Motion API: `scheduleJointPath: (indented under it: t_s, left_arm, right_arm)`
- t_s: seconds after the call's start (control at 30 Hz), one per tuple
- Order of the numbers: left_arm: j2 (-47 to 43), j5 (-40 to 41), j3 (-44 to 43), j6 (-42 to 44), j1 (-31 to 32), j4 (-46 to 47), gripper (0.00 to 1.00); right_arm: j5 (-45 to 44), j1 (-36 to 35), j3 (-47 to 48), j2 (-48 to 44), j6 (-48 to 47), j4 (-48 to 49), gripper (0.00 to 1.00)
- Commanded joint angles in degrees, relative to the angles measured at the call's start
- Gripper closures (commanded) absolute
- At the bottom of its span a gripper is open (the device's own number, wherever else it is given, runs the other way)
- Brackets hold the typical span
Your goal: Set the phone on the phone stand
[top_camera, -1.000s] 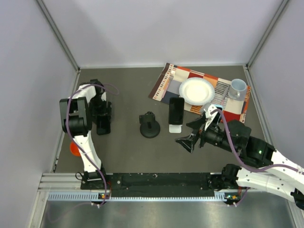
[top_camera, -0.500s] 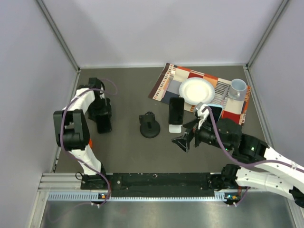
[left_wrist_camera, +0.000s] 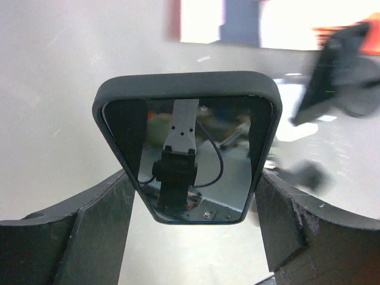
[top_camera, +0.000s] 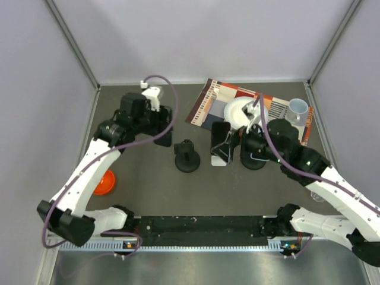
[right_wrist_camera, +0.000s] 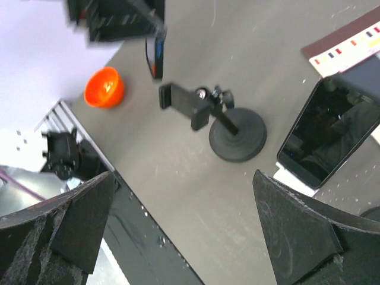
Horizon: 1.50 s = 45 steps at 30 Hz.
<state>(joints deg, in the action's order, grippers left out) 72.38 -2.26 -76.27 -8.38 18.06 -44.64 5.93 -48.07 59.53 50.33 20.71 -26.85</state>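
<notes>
Gripping the phone (left_wrist_camera: pixel 187 145) by its edges, the left fingers (left_wrist_camera: pixel 101 219) should swing right to the mid-frame phone stand (top_camera: pixel 219 160), unoccupied; right fingers (right_wrist_camera: pixel 297 231) gape empty.

The left arm (top_camera: pixel 83 175) and right arm (top_camera: pixel 341 193) are built of white links and black joints; a purple cable (top_camera: pixel 172 107) is run along each; black, rough-textured, wedge-shaped pincer fingers (right_wrist_camera: pixel 300 231) are fitted at the wrists.
</notes>
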Motion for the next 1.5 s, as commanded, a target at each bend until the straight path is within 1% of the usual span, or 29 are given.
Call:
scheduleJointPath:
  t_s: [0.0, 0.03, 0.1, 0.13, 0.2, 0.23, 0.27, 0.3, 0.33, 0.4, 0.43, 0.5, 0.53, 0.6, 0.7, 0.73, 0.77, 0.8, 0.83, 0.97, 1.1, 1.17, 1.23, 1.3, 1.33, 1.37, 1.47]
  left_arm:
    - [-7.51, 1.78, -2.04, 1.52, 12.93, 11.84, 1.00]
    - [-8.04, 4.95, -2.13, 1.70, 17.05, 12.64, 1.00]
    - [-8.83, 7.95, -3.44, 2.84, 19.80, 12.91, 1.00]
    - [-8.83, 8.84, -3.97, 3.11, 22.25, 12.83, 1.00]
    - [-9.10, 9.29, -5.20, 3.55, 24.90, 13.00, 1.00]
    - [-9.18, 9.55, -5.29, 3.90, 28.05, 14.05, 1.00]
    - [-9.45, 11.12, -4.68, 4.86, 29.90, 15.01, 1.00]
    - [-9.54, 13.49, -4.33, 5.21, 31.66, 15.89, 1.00]
    - [-9.54, 16.73, -4.33, 5.65, 34.47, 16.16, 1.00]
    - [-9.10, 17.64, -4.50, 6.53, 36.07, 16.69, 1.00]
    - [-9.01, 18.08, -4.50, 6.80, 37.21, 17.04, 1.00]
    - [-8.31, 19.22, -4.50, 7.59, 38.09, 17.31, 1.00]
    - [-7.96, 19.57, -4.59, 7.85, 38.79, 17.31, 1.00]
    - [-7.52, 20.28, -4.59, 7.85, 39.94, 17.31, 1.00]
    - [-7.25, 21.24, -4.24, 9.26, 41.34, 17.66, 1.00]
    - [-7.08, 21.86, -4.15, 9.44, 41.61, 17.75, 1.00]
    - [-7.08, 22.56, -4.15, 9.44, 42.05, 17.75, 1.00]
    - [-7.08, 24.13, -4.15, 9.44, 42.66, 17.57, 1.00]
    - [-7.16, 24.76, -4.15, 9.18, 43.02, 17.57, 1.00]
    - [-7.43, 25.64, -3.36, 8.47, 44.07, 17.40, 1.00]
    - [-7.34, 26.52, -2.83, 8.47, 45.13, 16.70, 1.00]
    - [-7.34, 26.61, -2.74, 8.47, 45.39, 16.00, 1.00]
    - [-7.17, 26.70, -2.83, 8.56, 45.57, 15.47, 1.00]
    - [-6.99, 26.70, -2.83, 8.47, 45.66, 14.59, 1.00]
    - [-7.25, 26.52, -2.74, 8.47, 45.66, 14.41, 1.00]
    - [-7.34, 26.43, -2.57, 8.47, 45.66, 14.50, 1.00]
    - [-7.43, 26.79, -2.48, 8.47, 45.83, 14.32, 1.00]
  right_arm:
    - [8.56, 6.92, 9.52, 3.98, 2.58, -0.65, 0.01]
    - [9.35, 7.90, 11.12, 4.69, 2.84, -1.44, 0.01]
    - [9.97, 9.74, 15.42, 6.09, 3.28, -3.02, 0.01]
    - [10.24, 10.97, 16.57, 6.36, 3.46, -3.21, 0.01]
    - [10.59, 11.86, 19.48, 7.15, 3.72, -3.30, 0.02]
    - [10.68, 11.86, 20.53, 8.46, 3.46, -3.47, 0.03]
    - [10.94, 11.95, 21.41, 9.26, 3.46, -3.56, 0.05]
    - [11.46, 11.86, 23.42, 10.13, 3.55, -3.47, 0.06]
    - [13.64, 11.95, 24.57, 12.41, 3.46, -3.82, 0.12]
    - [16.20, 11.86, 28.61, 14.88, 4.51, -4.43, 0.18]
    - [16.91, 11.78, 29.93, 16.02, 4.86, -5.66, 0.22]
    - [16.04, 9.94, 33.36, 18.49, 3.82, -7.24, 0.23]
    - [14.04, 8.97, 34.33, 19.19, 3.12, -8.38, 0.24]
    - [12.18, 6.60, 37.49, 22.35, 1.80, -13.30, 0.25]
    - [9.81, 3.35, 40.57, 25.96, 0.22, -18.40, 0.36]
    - [6.32, 2.38, 41.02, 26.40, 0.12, -19.37, 0.38]
    - [4.89, 1.59, 41.11, 26.58, 0.03, -19.81, 0.39]
    - [3.83, 0.36, 41.02, 26.93, -0.23, -20.51, 0.47]
    - [2.34, 0.00, 40.93, 27.19, -0.14, -20.78, 0.50]
    - [0.31, -1.40, 41.19, 28.69, -0.67, -21.49, 0.55]
    - [-1.19, -2.64, 41.72, 29.39, -2.43, -21.58, 0.69]
    - [-1.54, -2.64, 42.07, 29.22, -2.34, -21.58, 0.69]
    - [-0.75, -2.64, 42.86, 29.13, -2.60, -21.58, 0.62]
    - [0.04, -2.64, 44.35, 29.04, -2.95, -21.66, 0.58]
    - [0.22, -2.55, 44.79, 29.04, -3.13, -21.75, 0.57]
    - [0.74, -2.46, 45.93, 29.39, -3.31, -22.01, 0.57]
    - [3.54, -1.85, 47.08, 30.53, -3.31, -22.63, 0.61]
